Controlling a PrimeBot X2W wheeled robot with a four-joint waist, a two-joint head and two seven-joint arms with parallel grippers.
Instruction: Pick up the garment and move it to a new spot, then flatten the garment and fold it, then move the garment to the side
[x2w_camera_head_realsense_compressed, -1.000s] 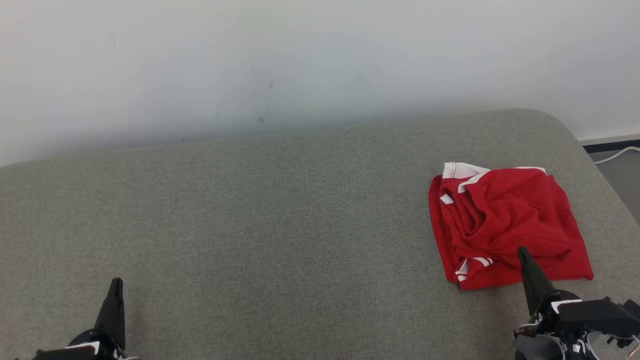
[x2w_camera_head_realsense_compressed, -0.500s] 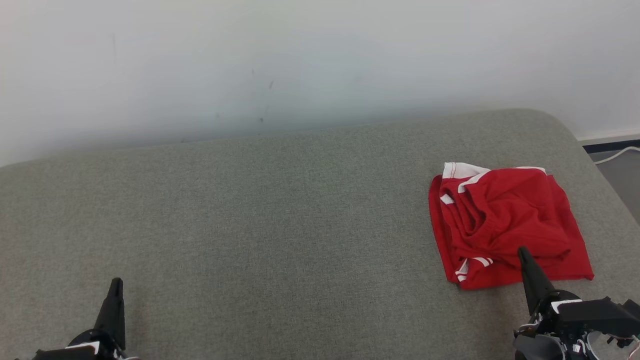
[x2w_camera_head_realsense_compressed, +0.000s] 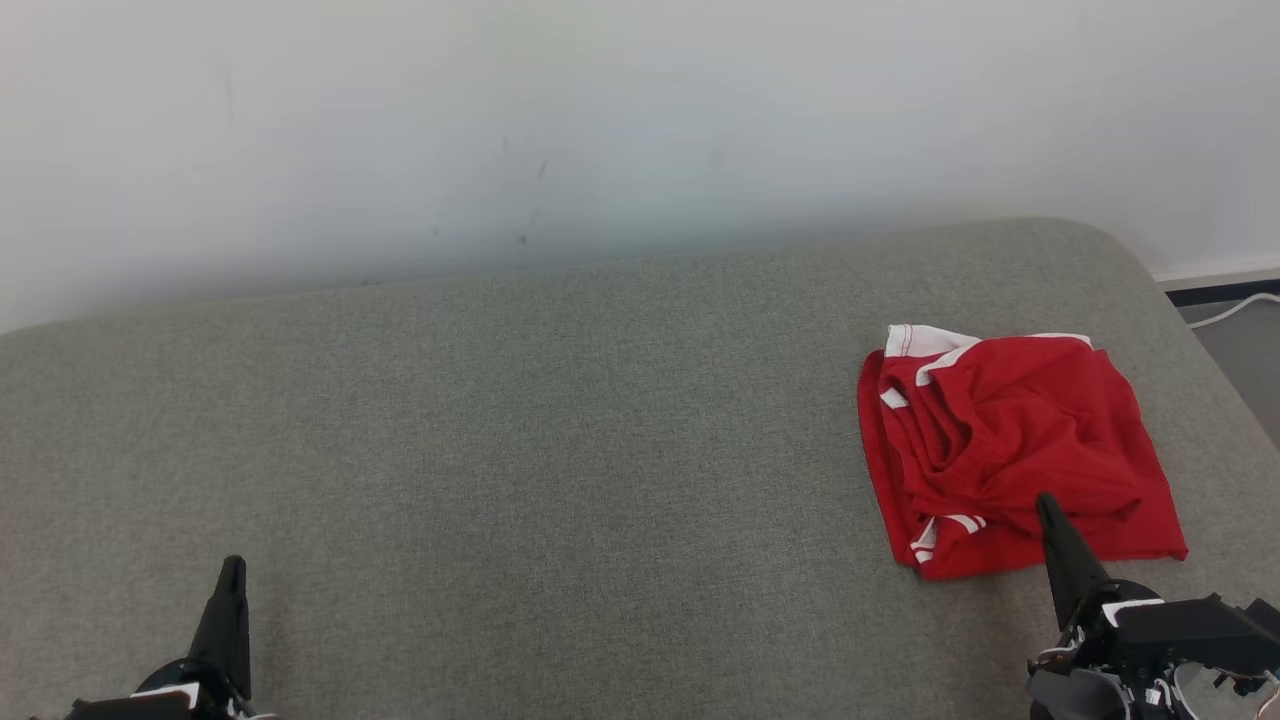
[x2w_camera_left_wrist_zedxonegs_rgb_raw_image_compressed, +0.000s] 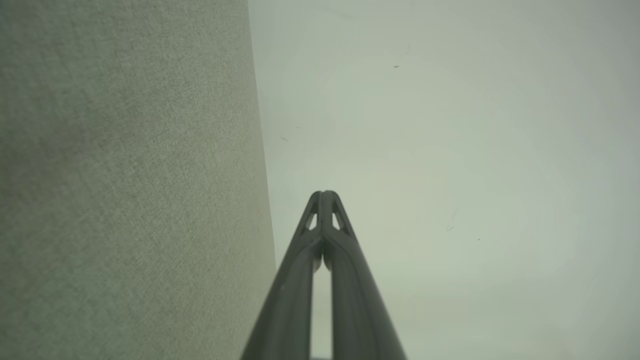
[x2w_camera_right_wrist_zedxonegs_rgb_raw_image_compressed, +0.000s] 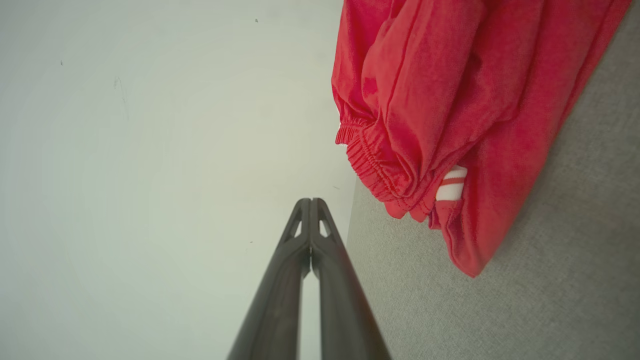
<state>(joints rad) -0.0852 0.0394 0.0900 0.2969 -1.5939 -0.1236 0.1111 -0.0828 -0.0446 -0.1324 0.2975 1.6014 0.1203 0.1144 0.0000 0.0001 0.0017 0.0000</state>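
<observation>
garment (x2w_camera_head_realsense_compressed: 1010, 450): red, white trim, kinda rumpled, lying on the right side of the grey cushion (x2w_camera_head_realsense_compressed: 550, 450)
right hand (x2w_camera_head_realsense_compressed: 1045, 505): fingers pressed together, holding nothing, right by the garment's near edge
left hand (x2w_camera_head_realsense_compressed: 233, 566): fingers together too, empty, well apart at near left

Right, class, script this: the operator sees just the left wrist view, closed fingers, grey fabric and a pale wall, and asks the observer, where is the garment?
Observer: The red garment lies on the grey cushion, far on the robot's right.
Operator: Is it flat?
Observer: No, it is bunched, with its elastic waistband rumpled.
Operator: Does the right gripper hold it?
Observer: No. The right gripper is shut on nothing, and the cloth lies apart from its tip.
</observation>
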